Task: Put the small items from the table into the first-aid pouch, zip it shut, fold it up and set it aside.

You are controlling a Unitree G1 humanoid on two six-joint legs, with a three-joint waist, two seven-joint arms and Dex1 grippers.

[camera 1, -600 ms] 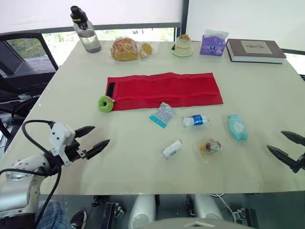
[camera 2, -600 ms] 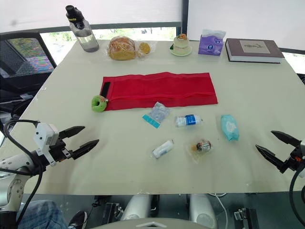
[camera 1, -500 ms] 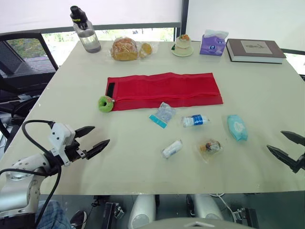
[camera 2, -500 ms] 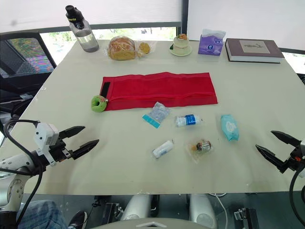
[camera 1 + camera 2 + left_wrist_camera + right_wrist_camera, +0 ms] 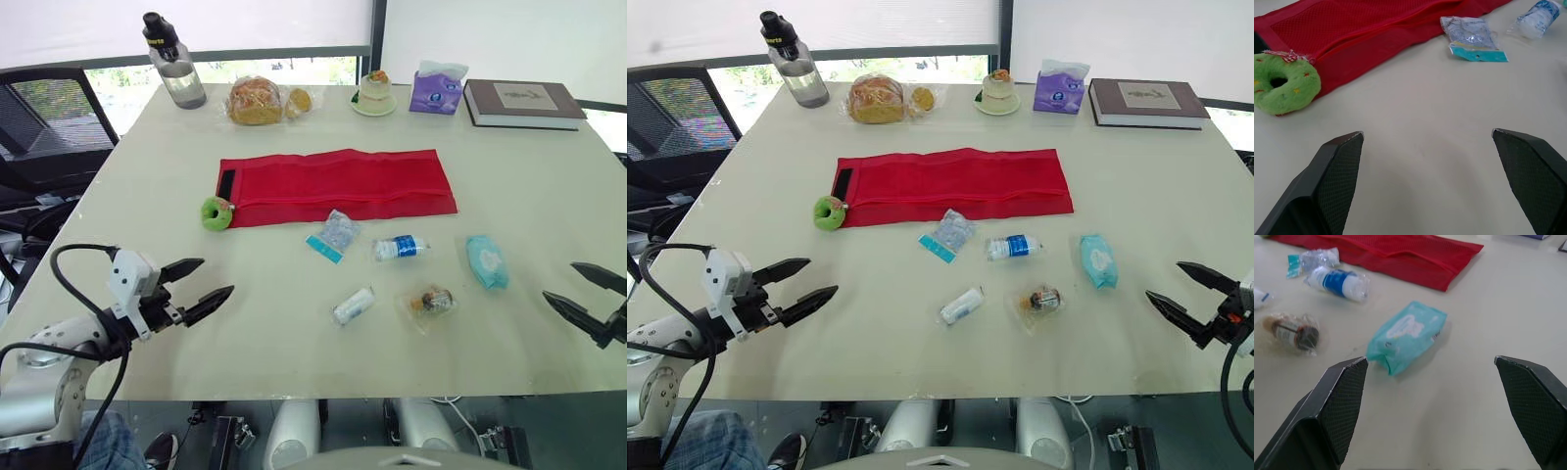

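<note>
In the centre of the left eye view: flat red mesh pouch (image 5: 338,184), long axis left-right; left gripper (image 5: 216,278) lower left, spread, empty | right eye view: right gripper (image 5: 1164,280) lower right, spread, empty | left wrist view: green plush ring (image 5: 1283,83) ahead | right wrist view: soft teal wipes pack (image 5: 1406,335) near ahead, probably not first pick.

The red pouch (image 5: 338,184) is mesh cloth, the table (image 5: 509,157) matt and smooth, the wipes pack (image 5: 487,261) glossy plastic film.
</note>
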